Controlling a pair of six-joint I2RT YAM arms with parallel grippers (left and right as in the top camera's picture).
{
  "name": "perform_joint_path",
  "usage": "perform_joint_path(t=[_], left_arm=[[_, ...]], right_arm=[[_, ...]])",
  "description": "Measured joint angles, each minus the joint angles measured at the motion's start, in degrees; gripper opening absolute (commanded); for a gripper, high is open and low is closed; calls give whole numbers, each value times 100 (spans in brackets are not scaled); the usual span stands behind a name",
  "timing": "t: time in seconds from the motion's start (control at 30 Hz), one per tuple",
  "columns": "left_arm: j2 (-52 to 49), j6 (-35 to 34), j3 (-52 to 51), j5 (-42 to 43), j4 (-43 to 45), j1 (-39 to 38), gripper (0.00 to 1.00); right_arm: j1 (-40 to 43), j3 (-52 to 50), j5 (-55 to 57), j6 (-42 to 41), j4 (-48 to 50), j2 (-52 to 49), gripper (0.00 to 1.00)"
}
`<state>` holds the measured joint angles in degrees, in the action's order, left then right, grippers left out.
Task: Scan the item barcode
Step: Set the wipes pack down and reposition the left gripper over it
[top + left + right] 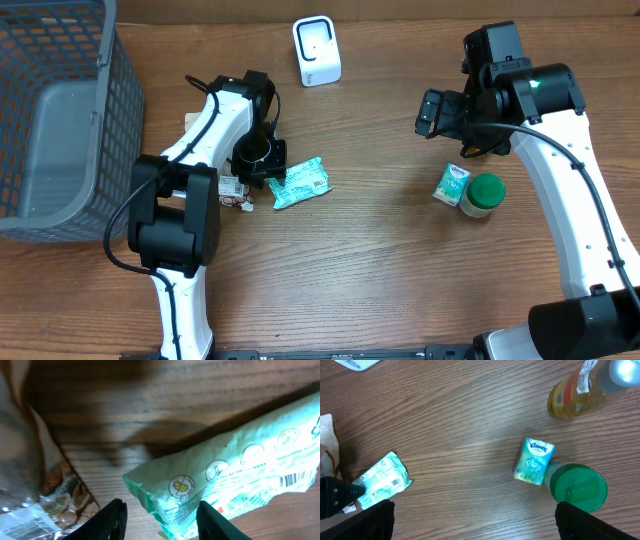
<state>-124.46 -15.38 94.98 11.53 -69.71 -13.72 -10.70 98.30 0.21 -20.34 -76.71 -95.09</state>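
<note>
The mint-green packet (300, 182) is lying flat toward the left of the table's (400, 280) middle, and its barcode (292, 480) is facing up on the end pointing away from the left arm. We are watching the left gripper (161, 512) hanging low over the packet's near end. Its two black fingers are standing partly apart astride that corner. A strip of bare wood is showing between the left finger (116, 519) and the wrapper, so nothing is being pinched. A crumpled brown snack wrapper (235, 192) is lying just beside the packet on its left. The white scanner (317, 50) is standing near the middle of the far edge, well apart from the packet. The grey mesh basket (120, 100) is filling the far left corner. Toward the right edge, the right gripper (432, 112) is hovering with its fingers spread fully wide and holding nothing. Below it, a small tissue pack (452, 184) is touching a green-lidded jar (483, 194).
</note>
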Motion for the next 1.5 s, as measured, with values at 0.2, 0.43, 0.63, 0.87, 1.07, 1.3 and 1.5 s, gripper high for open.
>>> perform_joint_path(t=[0.2,0.43,0.63,0.87,1.07,1.3,1.5], left_arm=[[0,81,0,-367,422,0,62],[0,234,0,-450,483,-2,68],[0,417,0,-249,481,-2,70],[0,518,-2,-50,487,-2,71],[0,533,-221,33,866,-2,70],[214,533,-763,269,1493,33,55],[286,575,-973,715,1587,74,47]], right_arm=[[0,0,0,0,0,0,100],[0,0,-2,0,-2,0,100],[0,0,2,2,2,0,100],[0,0,0,0,-2,0,100],[0,0,-2,0,-2,0,100],[0,0,2,0,-4,0,100],[0,0,2,-2,0,0,100]])
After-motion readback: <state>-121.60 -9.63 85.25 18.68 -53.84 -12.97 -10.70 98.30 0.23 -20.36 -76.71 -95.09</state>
